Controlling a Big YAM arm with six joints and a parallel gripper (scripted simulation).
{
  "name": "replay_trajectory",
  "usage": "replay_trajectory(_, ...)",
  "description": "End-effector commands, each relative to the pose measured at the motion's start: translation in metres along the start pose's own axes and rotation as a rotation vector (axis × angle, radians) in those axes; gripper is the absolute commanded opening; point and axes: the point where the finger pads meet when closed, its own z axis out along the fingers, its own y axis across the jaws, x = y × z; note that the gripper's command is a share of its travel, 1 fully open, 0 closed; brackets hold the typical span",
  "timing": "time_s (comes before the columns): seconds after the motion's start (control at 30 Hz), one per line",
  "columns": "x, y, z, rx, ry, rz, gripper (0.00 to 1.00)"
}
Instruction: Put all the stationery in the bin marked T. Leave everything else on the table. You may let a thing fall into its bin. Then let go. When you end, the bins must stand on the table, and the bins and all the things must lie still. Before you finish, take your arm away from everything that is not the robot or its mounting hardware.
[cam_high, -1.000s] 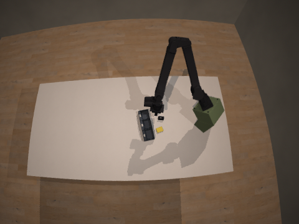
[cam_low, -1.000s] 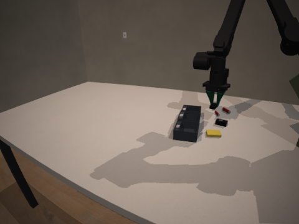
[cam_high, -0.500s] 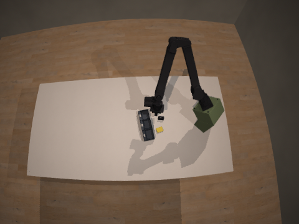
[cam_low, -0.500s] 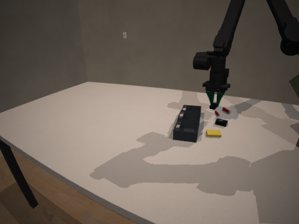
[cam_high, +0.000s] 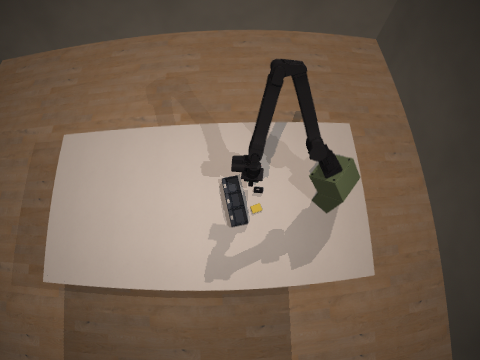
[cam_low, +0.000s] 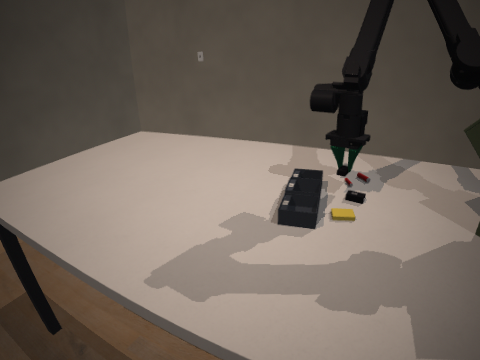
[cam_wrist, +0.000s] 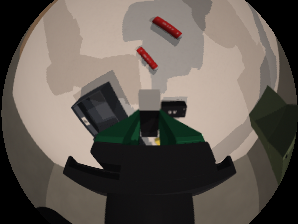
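My gripper (cam_low: 344, 167) has green fingers and is shut on a small dark block (cam_low: 343, 172), held just above the table by the far end of the bin row. The block looks pale grey in the wrist view (cam_wrist: 150, 100). The black row of three bins (cam_low: 300, 197) lies to its left, also in the overhead view (cam_high: 235, 201); its letters are too small to read. A yellow eraser (cam_low: 343, 214), a small black thing (cam_low: 355, 197) and two red pieces (cam_low: 363, 177) (cam_low: 348, 182) lie on the table to the right of the bins.
The arm's green base (cam_high: 334, 182) stands at the table's right edge. In the wrist view the red pieces (cam_wrist: 168, 26) (cam_wrist: 148, 56) lie ahead of the fingers, the bins (cam_wrist: 99, 106) to the left, and the small black thing (cam_wrist: 174, 106) to the right.
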Motion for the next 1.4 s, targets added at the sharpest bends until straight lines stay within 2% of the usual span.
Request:
replay_trajectory(0.0, 0.0083, -0.0014, -0.0022, -0.001, 0.008, -0.005, 0.18)
replay_trajectory(1.17, 0.0023, 0.0047, -0.0027, -0.011, 0.002, 0.004, 0.18)
replay_trajectory(1.23, 0.0091, 0.0008, -0.0019, 0.002, 0.007, -0.007, 0.18)
replay_trajectory(1.27, 0.0023, 0.0047, -0.0027, -0.011, 0.002, 0.004, 0.18)
replay_trajectory(1.37, 0.0023, 0.0048, -0.0027, -0.011, 0.002, 0.004, 0.18)
